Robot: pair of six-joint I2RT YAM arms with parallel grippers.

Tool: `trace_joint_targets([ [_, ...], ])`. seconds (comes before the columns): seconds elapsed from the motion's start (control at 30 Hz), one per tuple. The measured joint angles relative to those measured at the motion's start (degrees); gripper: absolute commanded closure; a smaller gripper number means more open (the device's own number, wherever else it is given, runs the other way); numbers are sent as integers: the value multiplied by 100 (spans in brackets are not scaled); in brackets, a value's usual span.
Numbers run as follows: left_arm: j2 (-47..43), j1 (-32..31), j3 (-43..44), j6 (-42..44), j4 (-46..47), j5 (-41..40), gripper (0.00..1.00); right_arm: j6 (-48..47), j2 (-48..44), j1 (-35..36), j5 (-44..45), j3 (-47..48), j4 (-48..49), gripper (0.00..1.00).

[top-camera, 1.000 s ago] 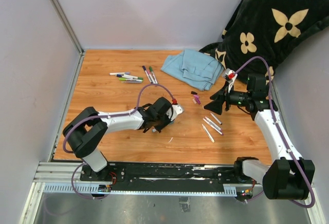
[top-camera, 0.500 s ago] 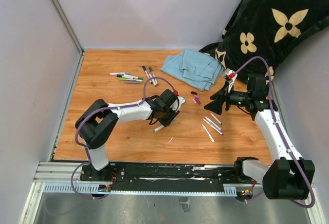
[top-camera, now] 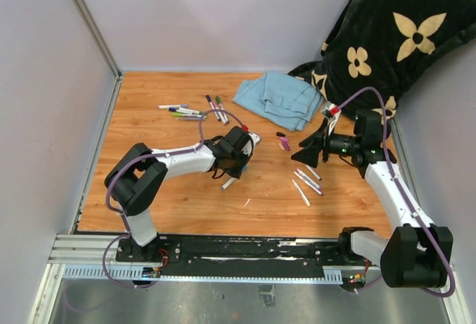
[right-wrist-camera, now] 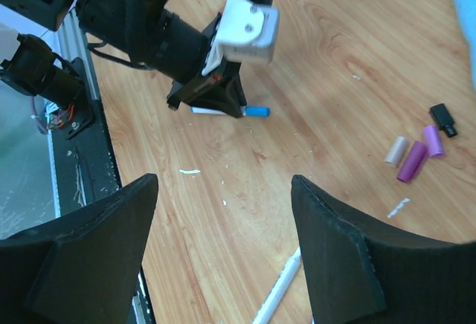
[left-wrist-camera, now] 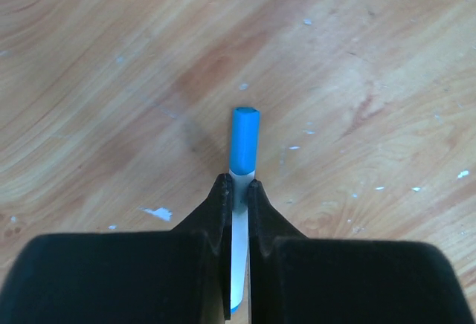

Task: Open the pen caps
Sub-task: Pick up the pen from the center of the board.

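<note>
From above: shows the left gripper (top-camera: 231,169) down at a blue-capped marker (top-camera: 229,183) mid-table, reached further out than a second ago. Shows the right gripper (top-camera: 308,146) spread and empty, hovering near the loose caps (top-camera: 283,143), barely shifted.

From the left wrist: shows the jaws newly pressed together, pinching the white barrel (left-wrist-camera: 239,264), with the blue cap (left-wrist-camera: 245,140) sticking out past the tips, close over the wood.

From the right wrist: confirms that pinch, cap end free. Means one end is secured; probably leaves pulling the cap to the right gripper.
</note>
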Motion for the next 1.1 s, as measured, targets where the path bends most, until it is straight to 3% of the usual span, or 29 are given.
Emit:
trace_joint_targets([
  [0.2,-496,313,-662,-717,946,2,100,745,273,535,229,-520,981,28],
  [0.4,-1036,315,-1390,-1742,2684,372,100,1513,708,1239,811,-1069,2013,26],
  [0.87,-1609,-214,-2970,-3910,6631,234,100,2424,1075,2175,1458,-1095,2782,28],
  [0.93,-1539,-299,-3064,-4135,7093,142,100,2461,1078,2269,1550,-1095,2782,32],
  [0.97,-1497,-339,-3095,-4232,7305,79,100,2476,1082,2310,1587,-1093,2765,40],
  [1.1,-1410,-494,-3206,-4459,7914,-184,100,2500,1172,2358,1692,-1043,2717,85],
])
